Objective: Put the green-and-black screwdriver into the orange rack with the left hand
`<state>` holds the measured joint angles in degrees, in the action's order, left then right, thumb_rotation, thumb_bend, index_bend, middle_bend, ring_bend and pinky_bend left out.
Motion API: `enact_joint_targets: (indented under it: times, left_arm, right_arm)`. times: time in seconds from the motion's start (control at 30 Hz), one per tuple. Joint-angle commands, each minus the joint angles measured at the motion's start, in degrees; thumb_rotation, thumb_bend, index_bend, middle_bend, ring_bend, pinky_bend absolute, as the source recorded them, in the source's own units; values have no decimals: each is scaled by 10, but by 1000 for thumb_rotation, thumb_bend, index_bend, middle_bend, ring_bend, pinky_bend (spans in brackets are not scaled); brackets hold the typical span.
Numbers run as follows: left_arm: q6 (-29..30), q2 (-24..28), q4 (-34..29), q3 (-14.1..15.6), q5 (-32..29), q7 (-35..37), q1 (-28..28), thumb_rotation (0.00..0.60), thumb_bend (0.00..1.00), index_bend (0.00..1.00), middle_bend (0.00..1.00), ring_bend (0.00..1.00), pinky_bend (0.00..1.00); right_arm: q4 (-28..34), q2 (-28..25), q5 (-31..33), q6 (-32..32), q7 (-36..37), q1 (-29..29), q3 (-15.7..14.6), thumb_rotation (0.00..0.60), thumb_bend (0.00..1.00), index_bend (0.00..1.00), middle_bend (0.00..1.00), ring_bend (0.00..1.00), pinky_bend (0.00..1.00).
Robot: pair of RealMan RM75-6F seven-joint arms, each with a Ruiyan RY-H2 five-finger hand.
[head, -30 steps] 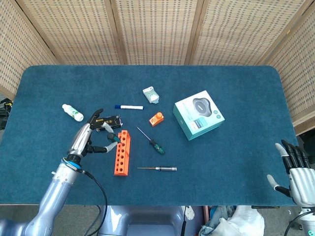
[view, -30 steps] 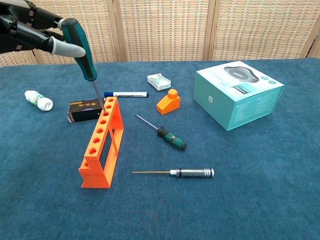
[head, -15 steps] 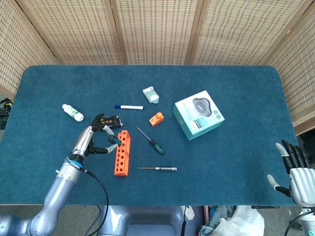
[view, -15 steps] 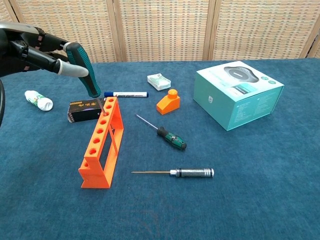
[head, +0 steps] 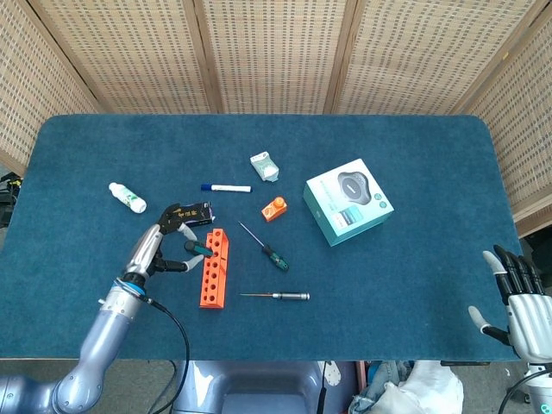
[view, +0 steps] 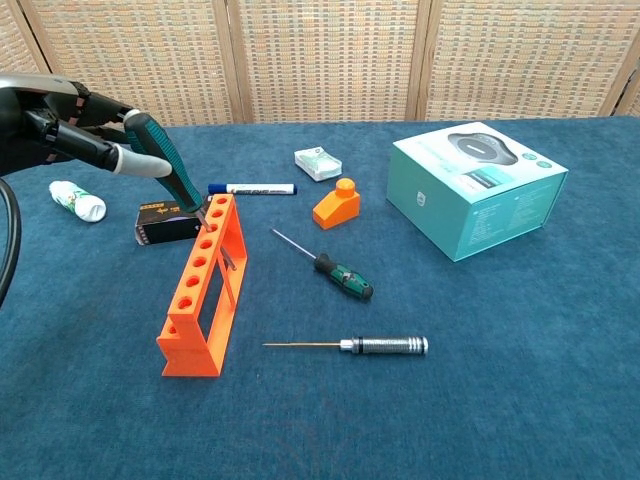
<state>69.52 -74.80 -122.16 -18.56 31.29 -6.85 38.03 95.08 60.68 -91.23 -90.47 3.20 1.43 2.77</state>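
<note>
My left hand (view: 62, 128) (head: 162, 239) grips the green-and-black screwdriver (view: 162, 160) (head: 197, 248) by its handle, above the far end of the orange rack (view: 200, 292) (head: 214, 268). The screwdriver leans with its handle toward the left. Its shaft passes down through the rack's third hole from the far end, and the tip shows inside the frame below. The handle sits just above the rack's top. My right hand (head: 517, 297) hangs open off the table's front right corner, seen only in the head view.
A smaller green-handled screwdriver (view: 340, 274) and a silver precision driver (view: 362, 346) lie right of the rack. A black box (view: 160, 222), white bottle (view: 78, 200) and blue marker (view: 252, 188) lie behind it. Further right stand an orange block (view: 337, 203) and a teal carton (view: 478, 190).
My left hand has come down and toward the rack. The screwdriver's shaft has slid deeper through the third hole from the far end, and the handle now leans more.
</note>
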Motion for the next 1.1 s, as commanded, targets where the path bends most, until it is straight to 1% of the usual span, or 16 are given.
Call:
enact_joint_targets:
  times: [0.03, 0.67, 0.9, 1.1]
  left_arm:
    - [-2, -2, 3, 1, -1, 1, 0, 600, 292, 586, 26, 0, 0]
    - [-25, -26, 45, 8, -26, -11, 12, 600, 292, 580, 10, 0, 0]
    - [-36, -27, 53, 4, -32, -11, 15, 600, 291, 518, 0, 0, 0]
    - [-40, -25, 54, 4, -26, -8, 14, 600, 293, 408, 0, 0, 0]
  right_arm:
    - [0, 0, 0, 0, 0, 0, 0, 600, 257, 0, 0, 0, 0]
    - [-2, 0, 0, 1, 3, 0, 0, 600, 256, 0, 0, 0, 0]
    - [-2, 1, 0, 1, 2, 1, 0, 600, 257, 0, 0, 0, 0]
    - [-2, 0, 0, 1, 3, 0, 0, 600, 257, 0, 0, 0, 0]
